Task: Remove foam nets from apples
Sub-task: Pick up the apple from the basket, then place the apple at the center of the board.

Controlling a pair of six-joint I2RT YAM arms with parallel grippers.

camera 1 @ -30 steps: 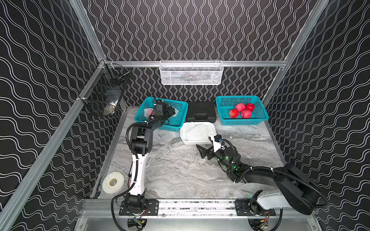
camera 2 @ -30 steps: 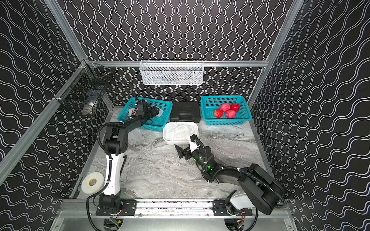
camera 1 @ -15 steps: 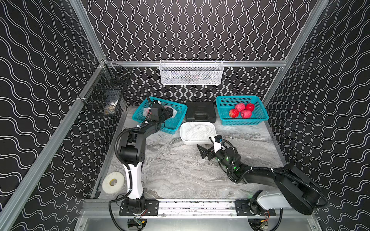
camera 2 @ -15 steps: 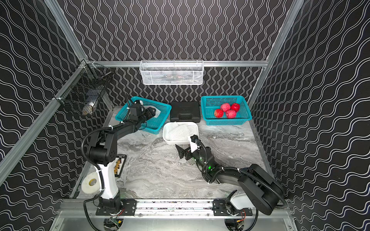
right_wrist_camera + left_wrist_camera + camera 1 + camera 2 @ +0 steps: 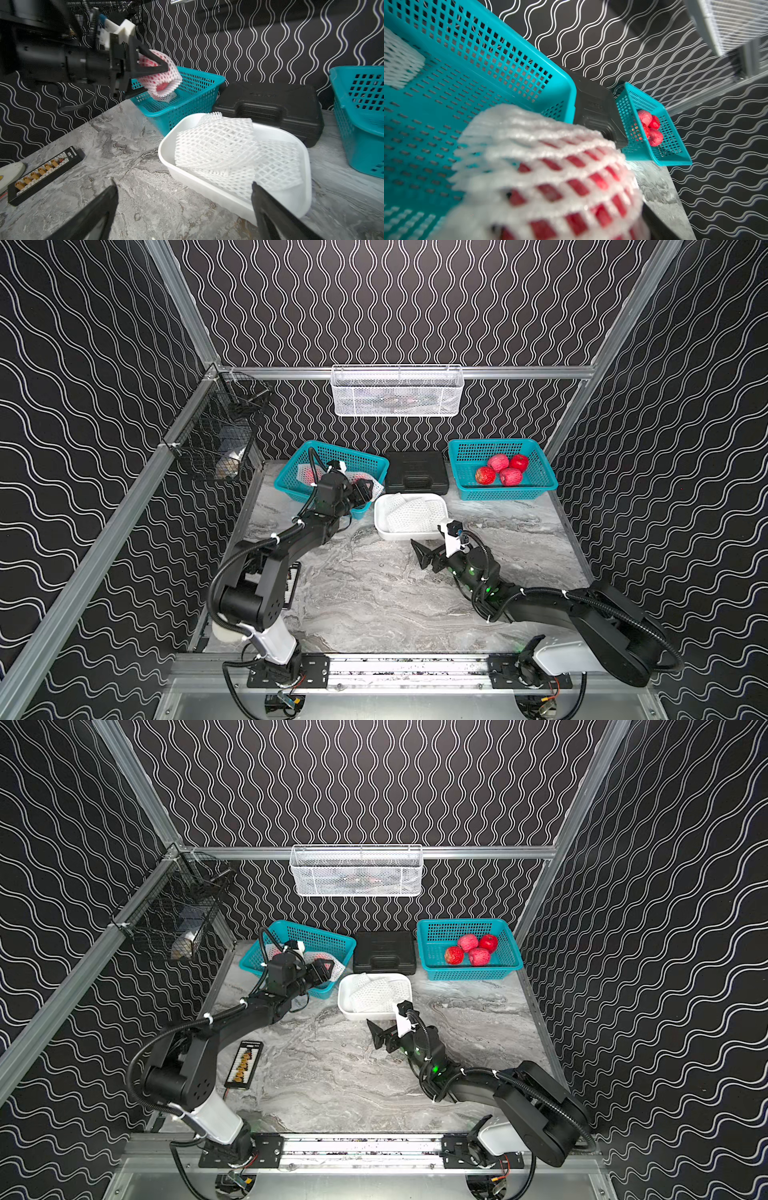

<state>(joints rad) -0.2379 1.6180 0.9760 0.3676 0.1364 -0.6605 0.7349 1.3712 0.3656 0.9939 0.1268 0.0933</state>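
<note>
**A:** What is seen nearest the front rail?

**B:** The right gripper (image 5: 424,558) is held low over the marble tabletop (image 5: 365,614). Its jaws are spread wide and nothing is caught between them. A black connector strip (image 5: 245,1065) is laid on the left side of the table, well apart from that gripper.

**A:** And just beyond it?

**B:** A white tub (image 5: 380,526) is set just past the open fingers. Empty foam nets (image 5: 411,512) are piled inside it.

**A:** Where is the wrapped fruit found?

**B:** A netted apple (image 5: 162,83) is clamped between the fingers of the left gripper (image 5: 365,491). It is raised over the corner of the left teal basket (image 5: 291,489) that lies nearest the tub. In the left wrist view red skin is seen through the diamond holes, so the sleeve is on. A second netted apple (image 5: 306,476) is left lying in the same basket, toward its far left.

**A:** What is placed farther back?

**B:** A black case (image 5: 415,472) is set between the two baskets. Four bare apples (image 5: 503,470) are grouped in the right teal basket (image 5: 544,485). A white wire basket (image 5: 397,391) is hung on the back rail, and a black wire basket (image 5: 216,439) on the left rail.
</note>
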